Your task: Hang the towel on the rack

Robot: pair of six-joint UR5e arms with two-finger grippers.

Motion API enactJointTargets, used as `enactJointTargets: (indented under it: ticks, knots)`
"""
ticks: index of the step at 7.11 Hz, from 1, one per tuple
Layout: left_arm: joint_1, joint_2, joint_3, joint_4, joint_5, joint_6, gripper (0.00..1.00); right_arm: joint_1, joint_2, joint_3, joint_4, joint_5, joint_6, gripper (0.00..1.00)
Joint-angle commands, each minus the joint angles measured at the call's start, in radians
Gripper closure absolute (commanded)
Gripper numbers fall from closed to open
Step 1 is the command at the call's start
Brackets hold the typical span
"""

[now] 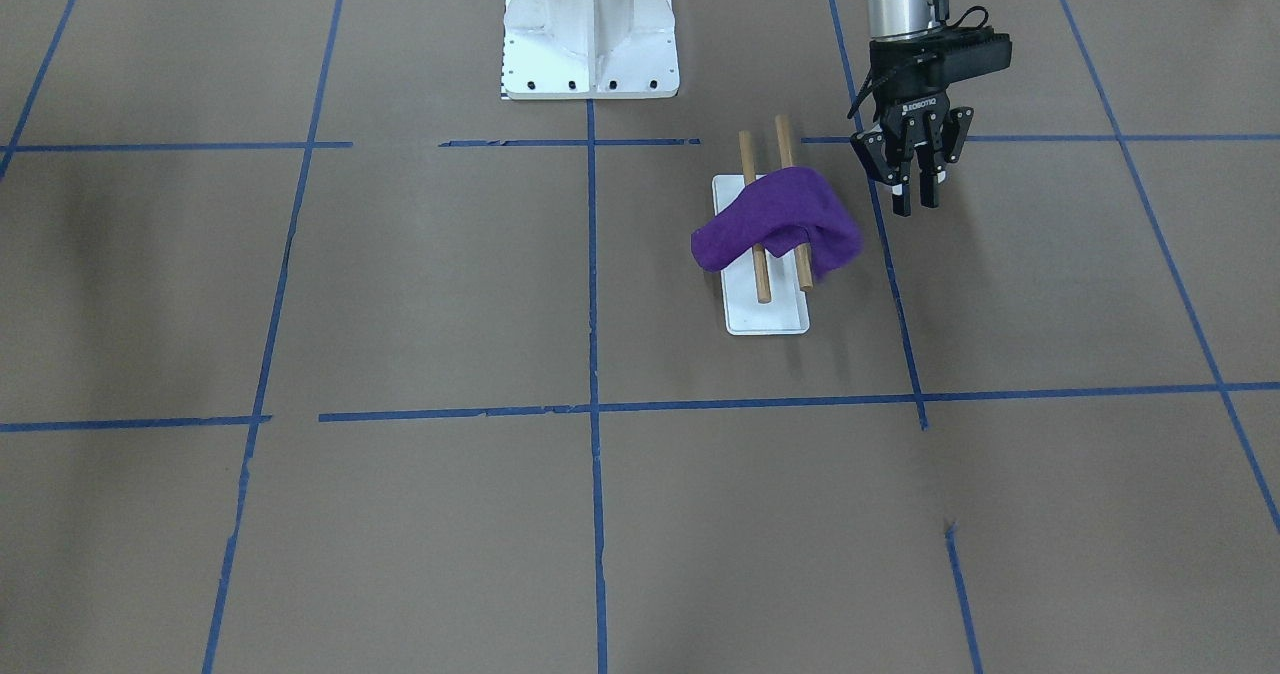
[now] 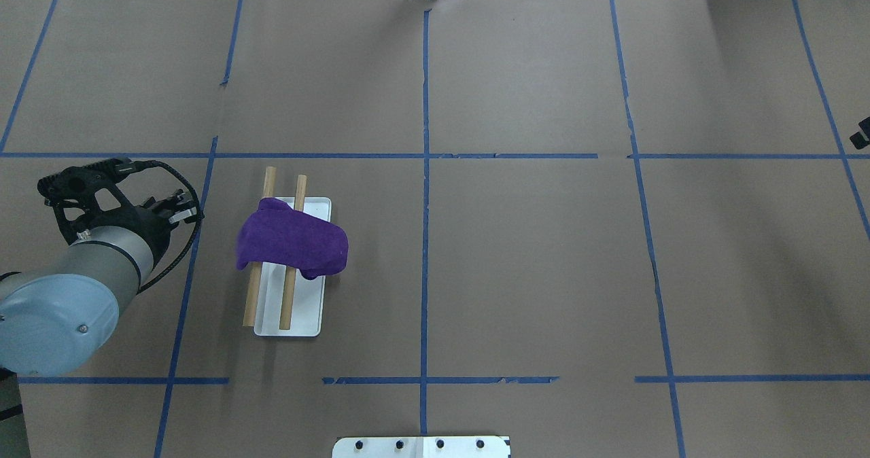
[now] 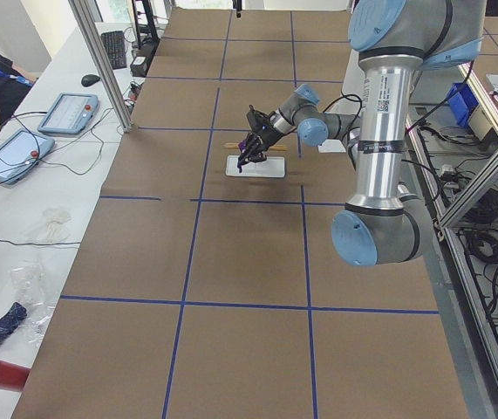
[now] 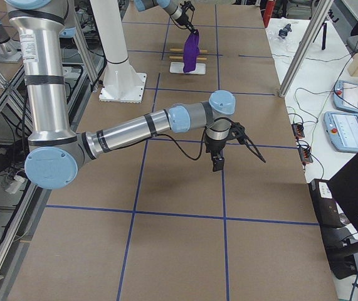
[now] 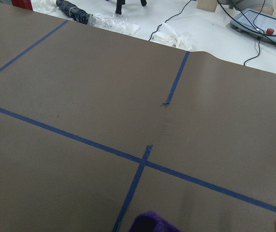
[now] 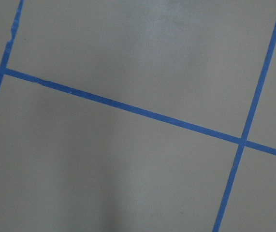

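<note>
Purple towel (image 1: 780,219) lies draped across both dowels of the rack (image 1: 768,316). Left gripper (image 1: 916,200) near it, fingers slightly parted, empty. Right gripper (image 4: 217,164) well apart, can't tell if parted.
</note>
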Motion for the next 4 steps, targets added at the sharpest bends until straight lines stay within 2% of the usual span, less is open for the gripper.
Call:
enactJointTargets:
  ticks: [1, 2, 3, 4]
  knots:
    - [-0.003, -0.001, -0.003, -0.002, -0.005, 0.088, 0.00, 0.004, 0.009, -0.011, 0.035, -0.003, 0.000, 0.00]
    - [-0.027, 0.001, -0.012, -0.002, -0.015, 0.192, 0.00, 0.013, -0.012, -0.014, 0.092, -0.005, -0.003, 0.00]
    - [-0.062, -0.001, -0.012, -0.002, -0.075, 0.316, 0.00, 0.015, -0.058, -0.014, 0.106, -0.008, -0.009, 0.00]
    - [-0.157, -0.010, -0.002, -0.002, -0.184, 0.486, 0.00, 0.047, -0.058, -0.023, 0.105, -0.003, 0.003, 0.00]
